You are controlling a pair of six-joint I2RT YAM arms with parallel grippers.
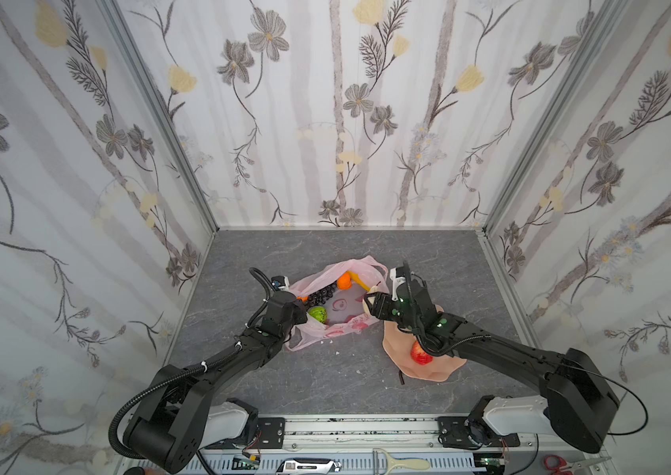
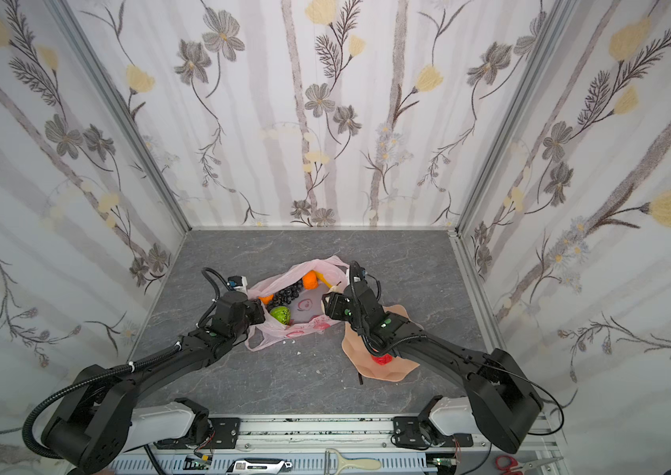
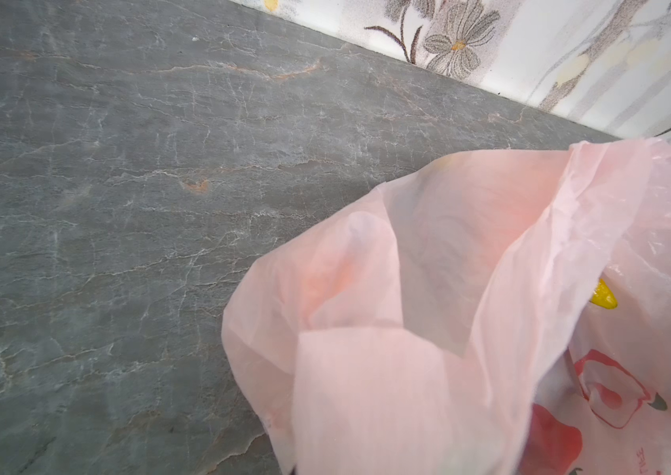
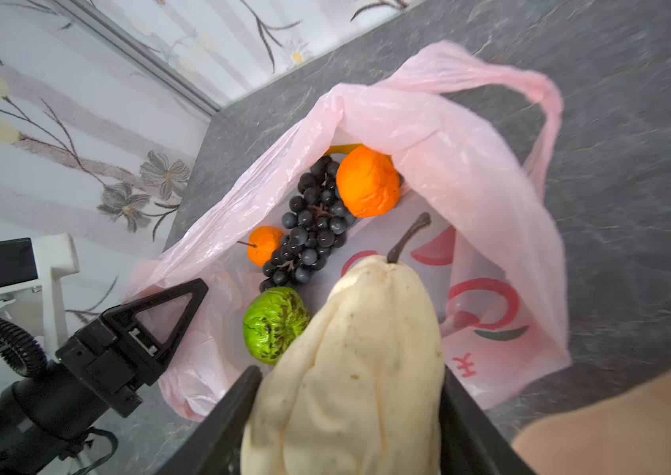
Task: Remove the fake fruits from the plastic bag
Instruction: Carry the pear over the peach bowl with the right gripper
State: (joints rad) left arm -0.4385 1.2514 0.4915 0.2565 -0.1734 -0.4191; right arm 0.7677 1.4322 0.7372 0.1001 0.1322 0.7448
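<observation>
Beneath the right arm (image 1: 490, 345) the apple (image 1: 421, 354) on the dish (image 1: 397, 349) is half hidden, while the right gripper (image 1: 371, 303) clamps a pear (image 4: 350, 349) and the left gripper (image 4: 186, 300) pinches the bag (image 1: 350, 325).

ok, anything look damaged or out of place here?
The pear in the right gripper looks creased and caved in, and the larger orange in the bag is dented too. Small white flecks lie on the table near the bag, and a loose dark stem-like piece lies beside the dish.
</observation>
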